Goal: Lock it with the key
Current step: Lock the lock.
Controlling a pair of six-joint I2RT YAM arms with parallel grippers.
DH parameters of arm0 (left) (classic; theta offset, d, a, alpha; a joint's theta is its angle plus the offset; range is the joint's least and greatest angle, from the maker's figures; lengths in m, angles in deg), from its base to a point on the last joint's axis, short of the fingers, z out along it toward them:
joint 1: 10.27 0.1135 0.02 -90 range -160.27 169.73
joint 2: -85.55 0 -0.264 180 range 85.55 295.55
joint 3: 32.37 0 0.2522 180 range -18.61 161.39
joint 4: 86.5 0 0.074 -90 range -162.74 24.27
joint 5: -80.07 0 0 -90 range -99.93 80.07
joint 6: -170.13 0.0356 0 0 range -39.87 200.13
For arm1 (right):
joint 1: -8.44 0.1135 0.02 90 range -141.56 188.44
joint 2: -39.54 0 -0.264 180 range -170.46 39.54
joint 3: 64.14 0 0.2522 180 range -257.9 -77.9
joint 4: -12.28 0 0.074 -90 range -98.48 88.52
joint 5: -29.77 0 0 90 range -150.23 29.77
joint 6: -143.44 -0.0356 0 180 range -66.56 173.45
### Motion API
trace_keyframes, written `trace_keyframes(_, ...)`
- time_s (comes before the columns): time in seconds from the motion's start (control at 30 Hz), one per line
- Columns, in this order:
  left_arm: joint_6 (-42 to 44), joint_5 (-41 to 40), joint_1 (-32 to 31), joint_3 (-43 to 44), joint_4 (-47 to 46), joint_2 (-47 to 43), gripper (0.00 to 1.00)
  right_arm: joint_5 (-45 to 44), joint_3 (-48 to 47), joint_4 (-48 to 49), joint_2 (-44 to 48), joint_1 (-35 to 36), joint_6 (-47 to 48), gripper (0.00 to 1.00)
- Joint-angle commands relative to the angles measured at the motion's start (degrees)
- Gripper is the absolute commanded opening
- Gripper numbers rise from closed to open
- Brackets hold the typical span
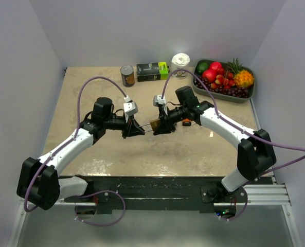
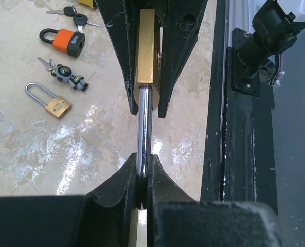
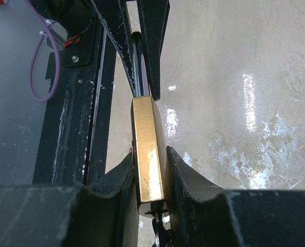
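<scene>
Left gripper (image 2: 143,177): clenched on the steel shackle (image 2: 144,128), which runs straight out from between its tips.
Right gripper (image 3: 150,172): clamped flat on both broad faces of the brass body (image 3: 147,149), facing the left one.
Padlock (image 1: 153,125): held between the two grippers, lifted off the bench (image 2: 90,149), lying sideways, near the middle; whether the shackle is seated cannot be told.
Weight and feel: solid metal, so likely heavy for its size, fully stiff, not fragile.
Slip risk: the polished round shackle would probably roll or slide in a light pinch; the flat brass faces give the surer hold.
Where to hold: body by its broad faces, leaving the underside with the keyhole free; shackle near its bend.
Underside: a dark bit of metal (image 3: 159,215) hangs below the body; whether it is a key cannot be told.
Keys (image 2: 72,14): loose on the bench, thin and light, best pinched by the head; another sits with a toy figure (image 2: 69,77).
Nearby: orange padlock (image 2: 65,41) and small brass padlock (image 2: 53,102), both apart on the bench.
</scene>
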Motion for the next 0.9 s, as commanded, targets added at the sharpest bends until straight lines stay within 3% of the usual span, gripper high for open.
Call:
trace_keyframes(0.0,-3.94,2.88,-6.60,3.51,-25.79,-0.18,0.00,9.09,-4.74,7.61,-1.55,9.26,1.31,0.00)
trace_keyframes(0.13,-0.16,3.31,-5.29,2.89,-17.99,-1.85,0.00,6.90,-5.45,1.20,-0.76,8.04,5.89,0.00)
trace_keyframes(0.27,1.42,4.90,-1.25,1.31,-13.58,-4.22,0.00,4.18,-5.45,-1.80,0.38,4.61,7.90,0.41)
trace_keyframes(0.37,7.04,5.60,1.57,1.39,-6.55,-5.37,0.00,3.38,-7.20,-8.99,0.39,0.57,14.29,0.57)
trace_keyframes(0.53,15.74,6.83,4.30,3.06,5.21,-5.11,0.00,1.80,-13.88,-26.37,-1.37,-2.87,26.18,0.64)
trace_keyframes(0.6,18.38,7.09,4.30,3.68,7.78,-5.11,0.00,1.10,-15.20,-29.12,-1.63,-2.96,28.83,0.67)
trace_keyframes(0.87,20.15,7.10,4.39,4.30,9.46,-4.49,0.00,0.39,-15.11,-29.05,-1.19,-3.57,28.31,0.68)
